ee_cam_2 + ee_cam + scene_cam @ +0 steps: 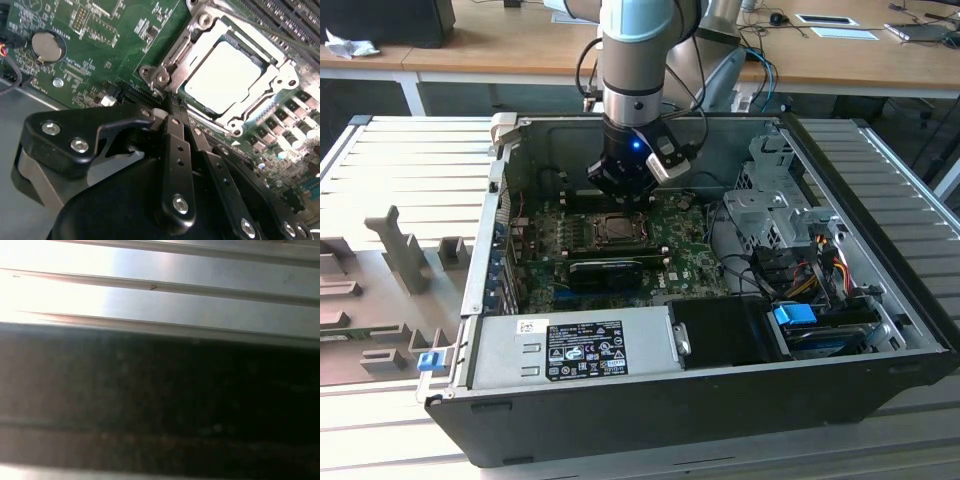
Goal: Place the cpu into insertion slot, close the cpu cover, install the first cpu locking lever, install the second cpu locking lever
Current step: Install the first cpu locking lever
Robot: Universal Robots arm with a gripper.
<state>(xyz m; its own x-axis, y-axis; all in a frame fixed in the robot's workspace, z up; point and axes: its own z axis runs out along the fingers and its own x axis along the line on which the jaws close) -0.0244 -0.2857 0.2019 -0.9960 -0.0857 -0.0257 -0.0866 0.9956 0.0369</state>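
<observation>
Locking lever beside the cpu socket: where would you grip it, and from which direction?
Judging by the second wrist view, take the locking lever, a thin rod along the cpu cover edge, by its free end, fingers straddling it from above. The cpu is seated under the closed cover; the gripper is near the socket corner.

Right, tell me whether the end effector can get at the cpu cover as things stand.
Probably yes. The end effector hangs right beside the cpu cover, which lies down around the cpu. Nothing stands between them in the second wrist view.
</observation>
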